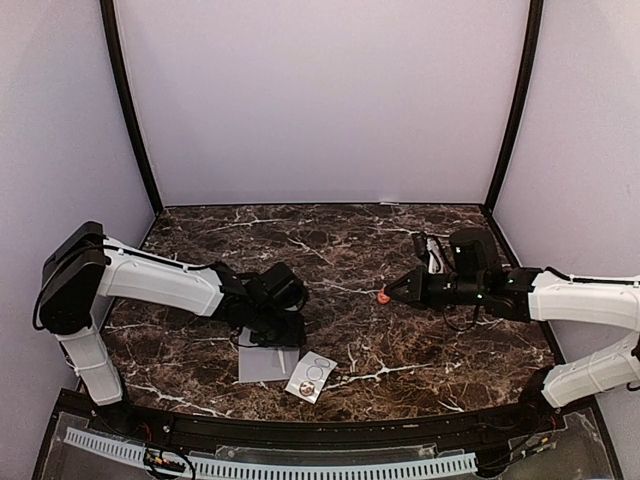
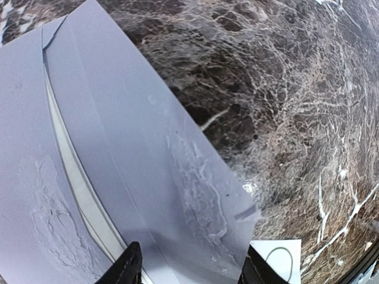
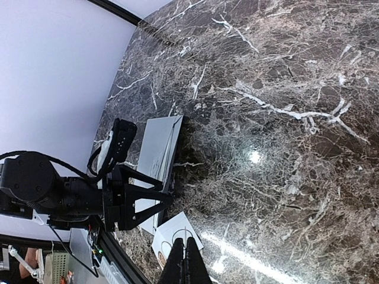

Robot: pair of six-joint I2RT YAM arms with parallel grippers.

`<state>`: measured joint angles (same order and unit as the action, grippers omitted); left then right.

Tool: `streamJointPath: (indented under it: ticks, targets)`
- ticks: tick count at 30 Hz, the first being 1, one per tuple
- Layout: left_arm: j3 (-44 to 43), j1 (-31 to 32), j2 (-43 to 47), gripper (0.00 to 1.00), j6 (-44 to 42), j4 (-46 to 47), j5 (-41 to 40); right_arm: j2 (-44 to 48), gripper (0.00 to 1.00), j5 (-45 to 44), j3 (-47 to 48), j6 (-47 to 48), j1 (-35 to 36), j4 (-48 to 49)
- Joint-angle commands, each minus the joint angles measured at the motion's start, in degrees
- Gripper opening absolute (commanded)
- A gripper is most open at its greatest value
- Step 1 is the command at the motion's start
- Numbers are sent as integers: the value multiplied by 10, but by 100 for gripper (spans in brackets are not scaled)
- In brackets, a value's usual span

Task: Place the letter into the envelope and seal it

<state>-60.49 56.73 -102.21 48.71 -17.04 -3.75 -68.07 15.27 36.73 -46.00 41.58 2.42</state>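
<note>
The grey-lavender envelope [image 1: 268,362] lies flat near the table's front left. In the left wrist view it [image 2: 136,154] fills the left side, and a white letter edge [image 2: 71,171] shows in its slit. My left gripper [image 1: 278,328] is open, its two fingertips [image 2: 127,267] spread wide low over the envelope's near end. My right gripper [image 1: 388,292] hangs above the table's middle, shut on a small red round seal [image 1: 383,296]. In the right wrist view its shut fingers [image 3: 186,260] show a thin edge between them.
A small white sticker strip with round seals [image 1: 310,377] lies just right of the envelope; it also shows in the left wrist view [image 2: 278,260] and the right wrist view [image 3: 169,234]. The table is dark marble [image 1: 340,250], with walls on three sides.
</note>
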Motion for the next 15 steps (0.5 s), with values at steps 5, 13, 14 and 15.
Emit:
streamJointPath:
  ticks: [5, 13, 14, 15]
  targets:
    - [46, -8, 55, 37, 25, 20, -3, -5, 0, 9, 12, -6, -2, 32]
    - [65, -8, 77, 24, 35, 7, -18, -12, 0, 13, 13, -11, -2, 41]
    - [65, -8, 78, 23, 35, 5, -22, -13, 0, 14, 14, -11, -1, 41]
    - [66, -8, 80, 22, 36, 1, -23, -14, 0, 13, 14, -12, -1, 41]
